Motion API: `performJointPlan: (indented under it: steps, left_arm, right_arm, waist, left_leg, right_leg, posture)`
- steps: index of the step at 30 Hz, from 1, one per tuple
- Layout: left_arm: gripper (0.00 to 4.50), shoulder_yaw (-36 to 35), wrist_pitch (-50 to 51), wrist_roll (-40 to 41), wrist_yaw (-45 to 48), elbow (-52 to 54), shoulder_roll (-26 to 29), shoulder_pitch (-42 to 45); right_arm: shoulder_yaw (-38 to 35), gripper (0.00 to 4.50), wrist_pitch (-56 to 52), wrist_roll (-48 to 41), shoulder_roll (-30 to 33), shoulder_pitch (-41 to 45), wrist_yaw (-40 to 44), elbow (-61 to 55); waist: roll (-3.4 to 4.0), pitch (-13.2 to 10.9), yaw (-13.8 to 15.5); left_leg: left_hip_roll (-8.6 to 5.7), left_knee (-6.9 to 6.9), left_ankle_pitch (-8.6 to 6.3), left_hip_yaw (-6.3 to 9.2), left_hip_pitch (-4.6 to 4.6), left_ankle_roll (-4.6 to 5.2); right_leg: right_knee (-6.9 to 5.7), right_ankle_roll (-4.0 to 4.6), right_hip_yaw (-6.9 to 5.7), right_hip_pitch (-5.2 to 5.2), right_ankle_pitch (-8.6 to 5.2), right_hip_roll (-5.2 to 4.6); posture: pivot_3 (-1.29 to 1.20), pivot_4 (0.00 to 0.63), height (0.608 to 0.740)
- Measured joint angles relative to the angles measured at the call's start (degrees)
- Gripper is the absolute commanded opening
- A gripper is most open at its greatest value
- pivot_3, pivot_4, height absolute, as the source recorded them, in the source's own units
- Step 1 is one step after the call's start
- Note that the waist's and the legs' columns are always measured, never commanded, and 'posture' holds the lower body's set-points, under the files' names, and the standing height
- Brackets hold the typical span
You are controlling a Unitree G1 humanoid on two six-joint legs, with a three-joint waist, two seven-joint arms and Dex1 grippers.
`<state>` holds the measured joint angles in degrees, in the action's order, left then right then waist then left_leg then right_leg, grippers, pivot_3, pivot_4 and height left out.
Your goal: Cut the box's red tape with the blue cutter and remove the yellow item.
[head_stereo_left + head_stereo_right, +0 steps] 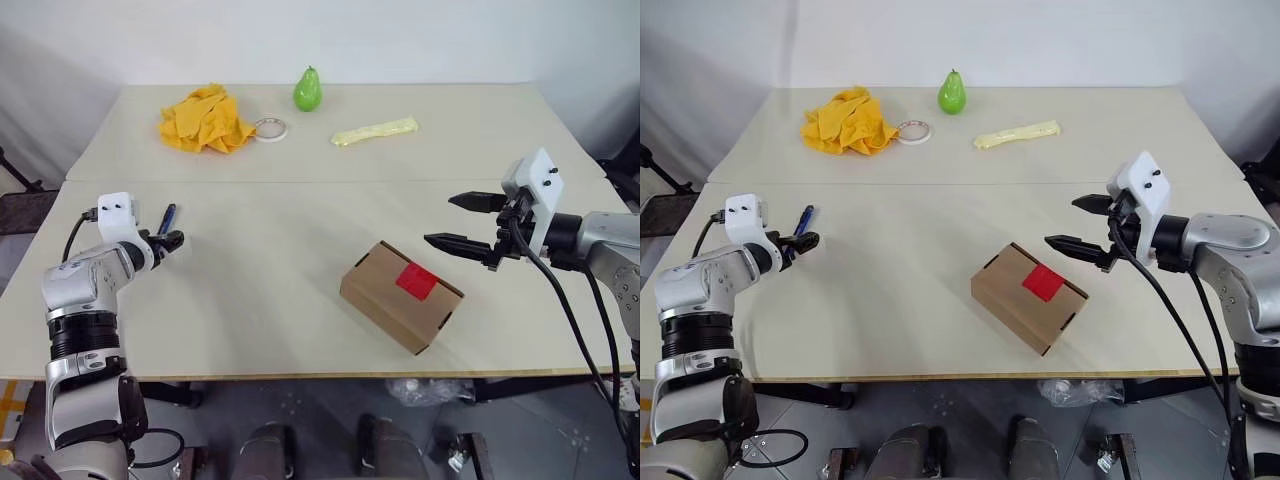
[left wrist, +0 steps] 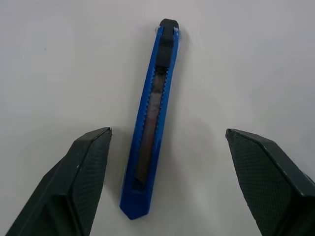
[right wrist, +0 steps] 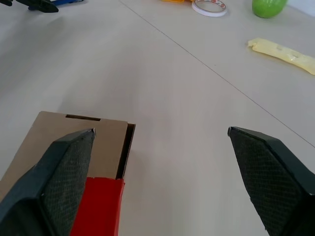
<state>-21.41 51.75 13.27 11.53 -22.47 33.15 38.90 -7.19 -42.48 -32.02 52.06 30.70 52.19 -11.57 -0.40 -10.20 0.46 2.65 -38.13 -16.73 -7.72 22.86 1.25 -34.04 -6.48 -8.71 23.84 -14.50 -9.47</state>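
Two grippers, both spread wide and empty. Left gripper straddles the blue cutter, which lies flat on the table at the near left, long axis running along the fingers, away from the robot. Right gripper hovers just right of the box, red tape uncut. Left arm is nearer the cutter; closing on its body looks like the next step.
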Motion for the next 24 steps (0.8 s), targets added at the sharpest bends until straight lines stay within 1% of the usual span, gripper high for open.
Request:
performJointPlan:
  steps: [4, 9, 12, 13, 20, 22, 24]
  left_arm:
    - [3.95, 0.74, -0.04, 0.01, 0.67, -0.05, 1.31, -0.91]
    - [3.95, 1.67, -0.37, -0.01, 0.56, -0.76, 1.82, -0.92]
    - [3.41, 1.79, -0.5, -0.17, 0.05, -1.09, 1.96, -0.92]
    - [3.07, 1.8, -0.52, -0.42, -0.3, -1.27, 2.05, -0.92]
    - [3.07, 2.02, -0.51, -0.58, -0.61, -1.48, 2.13, -0.96]
    - [2.7, 2.05, -0.52, -0.67, -0.72, -1.49, 2.14, -0.95]
    - [2.16, 2.02, -0.55, -0.99, -1.07, -1.58, 2.28, -0.94]
  right_arm:
    - [0.0, 4.5, -0.03, -0.68, -0.02, 0.0, 0.0, -0.22]
    - [0.0, 4.5, -0.03, -0.78, -0.02, 0.0, -0.07, -0.32]
    - [0.0, 4.5, -0.03, -0.78, -0.02, 0.0, -0.11, -0.32]
    - [0.0, 4.5, -0.03, -0.78, -0.02, 0.0, -0.14, -0.32]
    - [0.0, 4.5, -0.03, -0.75, -0.02, 0.0, -0.32, -0.32]
    - [0.0, 4.5, -0.03, -0.74, -0.02, 0.0, -0.35, -0.32]
    - [0.0, 4.5, -0.03, -0.72, -0.02, 0.0, -0.36, -0.32]
  waist:
    - [0.0, 0.0, -0.64]
    - [0.0, 0.0, -0.68]
    - [0.0, 0.0, -0.68]
    - [0.0, 0.0, -0.7]
    - [0.0, 0.0, -0.58]
    - [0.0, 0.0, -0.59]
    - [0.0, 0.0, -0.59]
  left_leg:
    - [0.03, 0.03, 0.0, -0.05, -0.07, 0.0]
    - [0.06, 0.08, -0.02, -0.2, -0.23, -0.03]
    - [0.09, 0.12, -0.04, -0.38, -0.41, -0.05]
    - [0.09, 0.14, -0.07, -0.46, -0.46, -0.04]
    - [0.11, 0.14, -0.18, -0.66, -0.57, 0.0]
    - [0.11, 0.14, -0.19, -0.69, -0.57, -0.01]
    - [0.11, 0.15, -0.2, -0.73, -0.57, -0.02]
  right_leg:
    - [-0.03, 0.0, 0.05, 0.0, 0.0, 0.0]
    - [-0.04, 0.02, 0.2, -0.01, -0.01, 0.0]
    - [-0.01, 0.02, 0.36, -0.01, -0.01, 0.0]
    - [0.01, 0.02, 0.44, -0.01, -0.01, 0.0]
    - [0.04, 0.02, 0.66, 0.01, -0.01, 0.0]
    - [0.03, 0.01, 0.71, 0.04, -0.01, 0.0]
    - [0.03, 0.01, 0.76, 0.08, -0.01, 0.0]
  posture:
    - [0.0, 0.15, 0.74]
    - [0.0, 0.15, 0.74]
    - [0.0, 0.15, 0.74]
    - [0.0, 0.15, 0.74]
    - [0.0, 0.15, 0.74]
    - [0.0, 0.15, 0.74]
    - [0.0, 0.15, 0.74]
